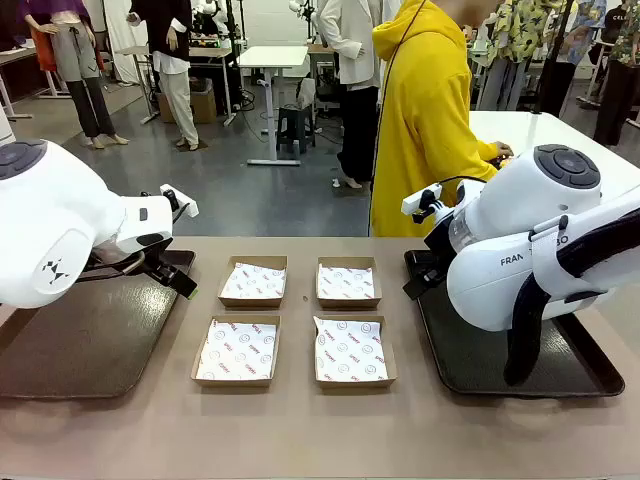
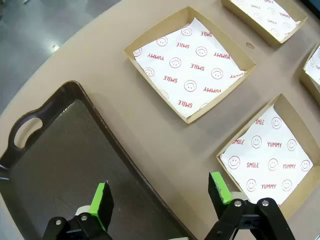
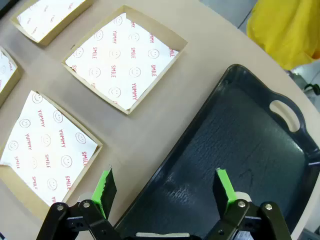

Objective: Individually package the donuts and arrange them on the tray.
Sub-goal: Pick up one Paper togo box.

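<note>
Tan table seen across its width, with four square cardboard boxes set two by two at the middle, each lined with white paper printed in red with smiley faces and the words SMILE and YUMMY. Left tray, dark brown with a cut-out handle, flat on the table just beside the boxes on the robot's left. Right tray, dark and likewise handled, flat just beside the boxes on the robot's right, partly hidden in the front view by the right arm. Left gripper hanging above the inner rim of the left tray, fingers spread wide apart and gripping nothing: one green pad over the tray bed, the other over bare table near the corner of a box. Right gripper in mirrored pose above the inner rim of the right tray, fingers also wide apart and empty, one pad over the tray bed, the other over the strip of table between tray and nearest box. Person in a yellow hooded top standing at the far side of the table.
</note>
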Robot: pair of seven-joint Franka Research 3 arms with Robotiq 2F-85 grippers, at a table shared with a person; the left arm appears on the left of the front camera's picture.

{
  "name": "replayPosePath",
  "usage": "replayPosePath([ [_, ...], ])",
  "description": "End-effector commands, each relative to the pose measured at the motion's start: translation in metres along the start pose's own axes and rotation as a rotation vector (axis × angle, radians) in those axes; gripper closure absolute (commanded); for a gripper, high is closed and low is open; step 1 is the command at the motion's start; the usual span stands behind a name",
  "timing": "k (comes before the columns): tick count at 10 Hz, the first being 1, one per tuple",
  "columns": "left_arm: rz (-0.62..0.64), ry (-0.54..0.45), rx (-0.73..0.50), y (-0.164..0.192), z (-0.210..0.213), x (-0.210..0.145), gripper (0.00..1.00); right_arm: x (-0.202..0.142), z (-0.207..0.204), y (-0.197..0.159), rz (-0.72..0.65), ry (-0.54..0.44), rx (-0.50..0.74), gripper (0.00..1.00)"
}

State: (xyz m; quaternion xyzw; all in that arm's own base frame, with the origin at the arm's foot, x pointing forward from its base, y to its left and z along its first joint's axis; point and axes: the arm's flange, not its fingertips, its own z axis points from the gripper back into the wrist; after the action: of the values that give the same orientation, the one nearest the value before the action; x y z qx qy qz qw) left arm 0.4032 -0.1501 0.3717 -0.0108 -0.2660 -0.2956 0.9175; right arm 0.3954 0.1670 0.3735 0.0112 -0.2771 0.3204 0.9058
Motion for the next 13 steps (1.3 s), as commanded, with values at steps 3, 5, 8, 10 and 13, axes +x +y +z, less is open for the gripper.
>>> replayPosePath([
  [3, 0.0, 0.0, 0.0, -0.0001, 0.0, -0.0001, 0.0, 0.0, 0.0, 0.0, 0.0, 0.0, 0.0, 0.0],
  [5, 0.0, 0.0, 0.0, -0.0001, 0.0, -0.0001, 0.0, 0.0, 0.0, 0.0, 0.0, 0.0, 0.0, 0.0],
  [8, 0.0, 0.0, 0.0, -0.0001, 0.0, -0.0001, 0.0, 0.0, 0.0, 0.0, 0.0, 0.0, 0.0, 0.0],
  [10, 0.0, 0.0, 0.0, -0.0001, 0.0, -0.0001, 0.0, 0.0, 0.0, 0.0, 0.0, 0.0, 0.0, 0.0],
  [13, 0.0, 0.0, 0.0, -0.0001, 0.0, -0.0001, 0.0, 0.0, 0.0, 0.0, 0.0, 0.0, 0.0, 0.0],
])
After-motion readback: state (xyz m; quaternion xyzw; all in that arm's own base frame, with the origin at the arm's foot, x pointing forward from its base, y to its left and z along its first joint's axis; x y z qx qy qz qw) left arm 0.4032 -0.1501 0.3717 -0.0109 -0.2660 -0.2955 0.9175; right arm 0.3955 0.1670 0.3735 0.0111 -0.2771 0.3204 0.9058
